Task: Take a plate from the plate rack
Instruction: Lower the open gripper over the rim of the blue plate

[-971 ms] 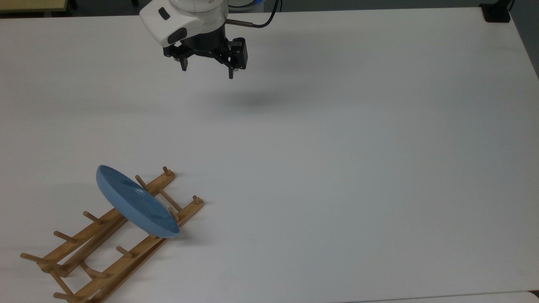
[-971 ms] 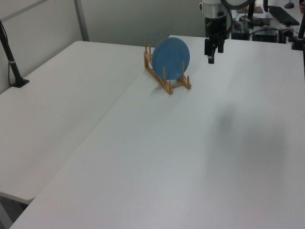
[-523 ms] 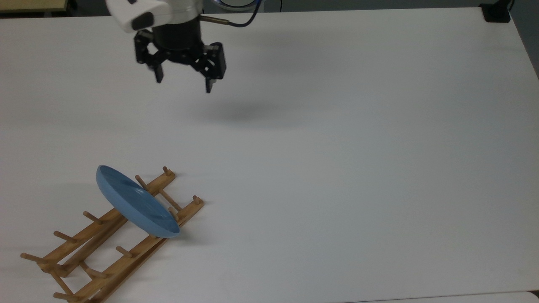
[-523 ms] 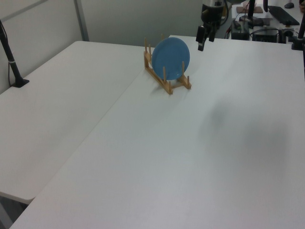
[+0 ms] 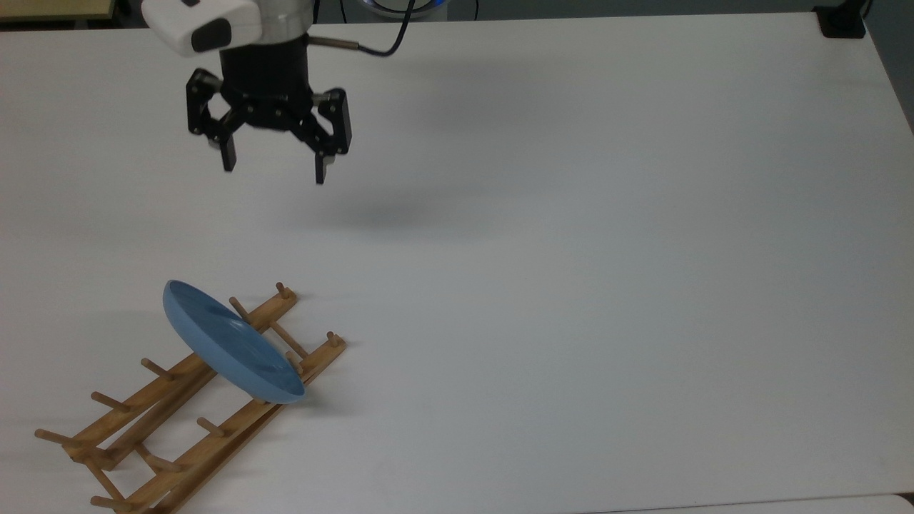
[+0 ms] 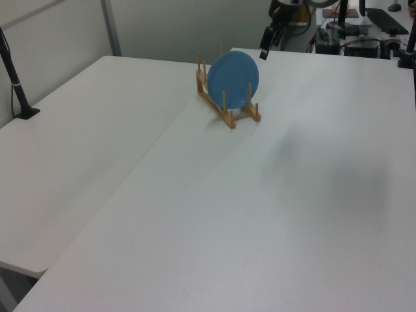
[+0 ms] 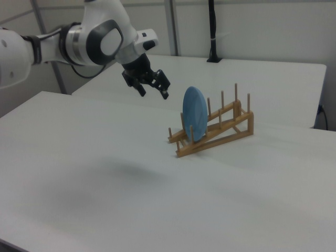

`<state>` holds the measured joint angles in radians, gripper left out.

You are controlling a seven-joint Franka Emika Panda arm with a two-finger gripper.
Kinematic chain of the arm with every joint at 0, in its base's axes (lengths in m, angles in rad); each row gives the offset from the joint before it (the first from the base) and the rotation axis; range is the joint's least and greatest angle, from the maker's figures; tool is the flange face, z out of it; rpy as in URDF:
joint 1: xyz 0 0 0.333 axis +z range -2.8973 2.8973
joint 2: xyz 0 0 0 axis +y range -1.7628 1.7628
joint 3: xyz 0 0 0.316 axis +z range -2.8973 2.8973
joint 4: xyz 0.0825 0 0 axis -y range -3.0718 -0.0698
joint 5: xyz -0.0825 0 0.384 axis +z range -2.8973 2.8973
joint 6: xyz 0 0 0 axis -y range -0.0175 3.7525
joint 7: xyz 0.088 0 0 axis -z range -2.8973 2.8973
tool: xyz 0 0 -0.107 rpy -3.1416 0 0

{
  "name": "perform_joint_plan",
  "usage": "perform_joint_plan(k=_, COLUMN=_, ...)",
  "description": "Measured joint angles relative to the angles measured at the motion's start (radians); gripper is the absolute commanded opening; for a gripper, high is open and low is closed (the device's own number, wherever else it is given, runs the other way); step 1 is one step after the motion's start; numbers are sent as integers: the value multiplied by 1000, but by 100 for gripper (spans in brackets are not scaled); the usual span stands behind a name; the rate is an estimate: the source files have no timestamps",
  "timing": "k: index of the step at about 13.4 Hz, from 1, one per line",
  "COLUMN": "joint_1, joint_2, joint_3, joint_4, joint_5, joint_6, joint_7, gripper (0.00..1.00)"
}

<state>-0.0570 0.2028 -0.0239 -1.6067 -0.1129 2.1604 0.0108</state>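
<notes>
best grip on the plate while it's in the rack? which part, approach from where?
Likely the top rim of the plate, coming from above. It stands on edge between the pegs of the rack, so its upper edge is free while pegs and rails crowd its lower part. The gripper, open, should straddle the thin rim.

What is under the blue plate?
The wooden rack is under the plate. The plate stands on edge between pegs near one end, its bottom rim on the rails. The rail parts right behind the plate are covered, so those can't be seen.
</notes>
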Motion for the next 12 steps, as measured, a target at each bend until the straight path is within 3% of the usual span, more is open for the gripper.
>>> perform_joint_plan(k=3, joint_1=-6, joint_2=51, joint_3=-2, joint_4=1, joint_5=-39, joint_6=161, joint_7=-2, gripper=100)
perform_joint_plan(k=7, joint_1=-17, joint_2=107, joint_3=-22, joint_4=1, joint_5=-87, joint_6=366, joint_7=-5, gripper=85)
perform_joint_plan(k=12, joint_1=-22, joint_2=186, joint_3=-85, joint_4=2, joint_5=-366, joint_6=583, joint_7=-6, gripper=79)
